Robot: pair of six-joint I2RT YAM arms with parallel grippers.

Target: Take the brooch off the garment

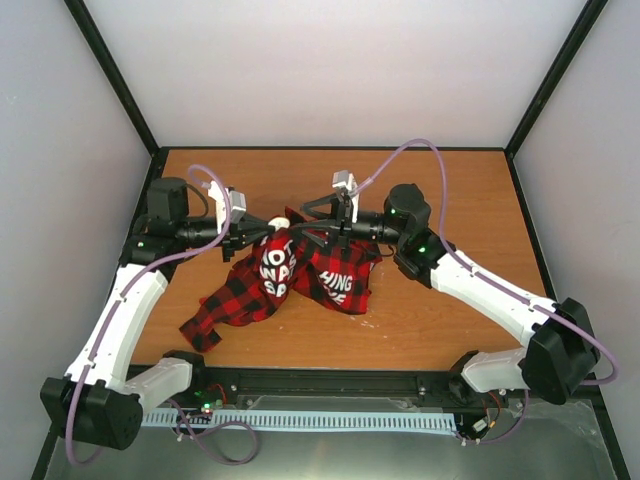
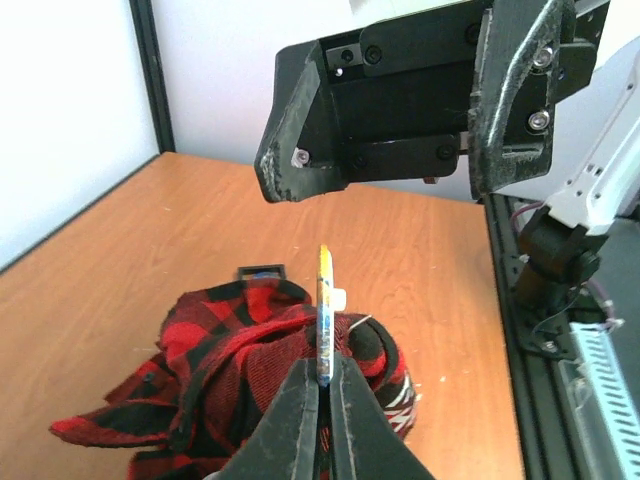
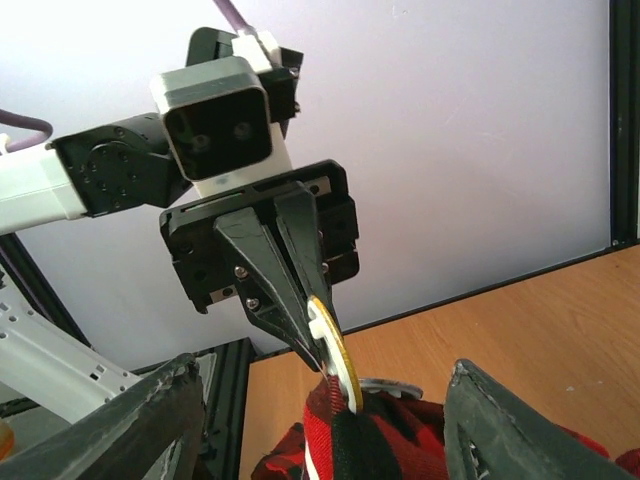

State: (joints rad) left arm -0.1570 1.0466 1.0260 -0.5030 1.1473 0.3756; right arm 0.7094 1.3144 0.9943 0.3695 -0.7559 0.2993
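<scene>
Gripping the brooch [image 2: 323, 300] over the garment [image 1: 250, 295] lettered "HING", left tool [image 2: 322, 372] faces wide-spread right tool [image 3: 325, 370].

Both arms reach inward, elbows out, wrists roughly level, grippers meeting nose to nose. Left gripper [image 2: 322, 385]: jaws pressed together, pinching the brooch [image 2: 323, 290] edge-on. Right gripper [image 3: 320, 400]: jaws spread wide, flanking the left fingertips [image 3: 290, 300]. It seems to touch nothing.
</scene>
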